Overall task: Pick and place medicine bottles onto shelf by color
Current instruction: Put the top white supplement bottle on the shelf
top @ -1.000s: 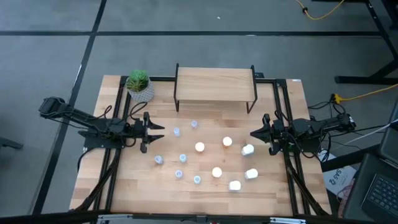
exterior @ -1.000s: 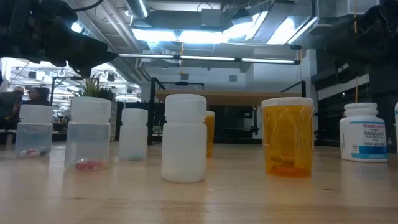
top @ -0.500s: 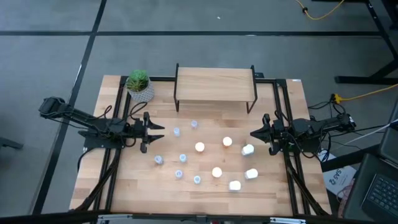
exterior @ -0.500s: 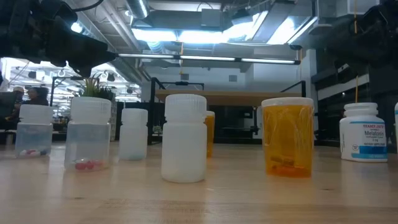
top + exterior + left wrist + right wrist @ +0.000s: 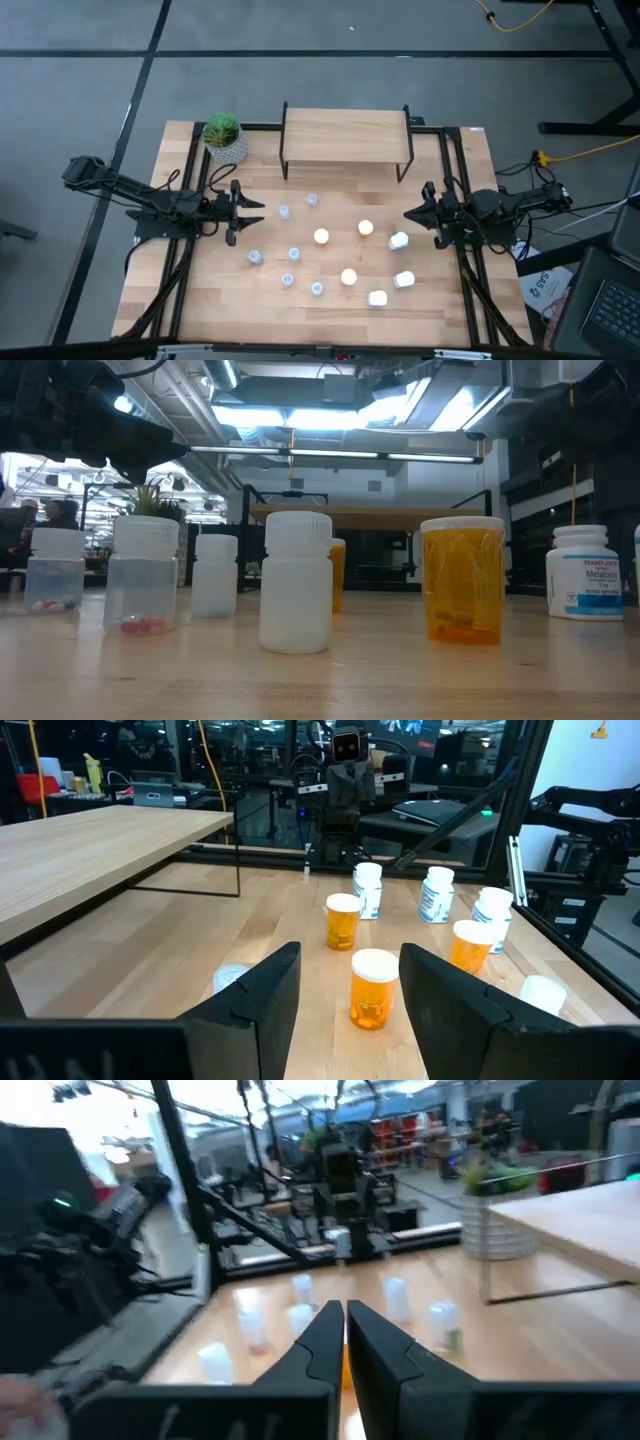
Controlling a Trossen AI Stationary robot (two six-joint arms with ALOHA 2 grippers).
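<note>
the left gripper (image 5: pixel 246 210) sits over the left part of the table (image 5: pixel 420 305), pointing toward the middle, its fingers (image 5: pixel 262 995) partly open with nothing between them. a potted plant (image 5: pixel 224 135) stands behind it at the far left corner. just ahead of this gripper lie the pale clear bottles (image 5: pixel 284 212), scattered from near its tips toward the front edge, none touching it; in the left wrist view an orange bottle (image 5: pixel 374 988) shows through the gap between the fingers, farther off on the wood.

the shelf (image 5: pixel 346 136) stands at the far middle of the table, its board bare, well apart from both grippers.

in the middle stand the orange bottles (image 5: pixel 321 237), and to their right the white bottles (image 5: pixel 398 241), three in a loose line running toward the front.

the right gripper (image 5: pixel 410 214) hangs at the right side, pointing inward, its fingers (image 5: pixel 318 1342) drawn nearly together and holding nothing. the nearest white bottle lies just beside its tips, slightly nearer the front, not touching.
</note>
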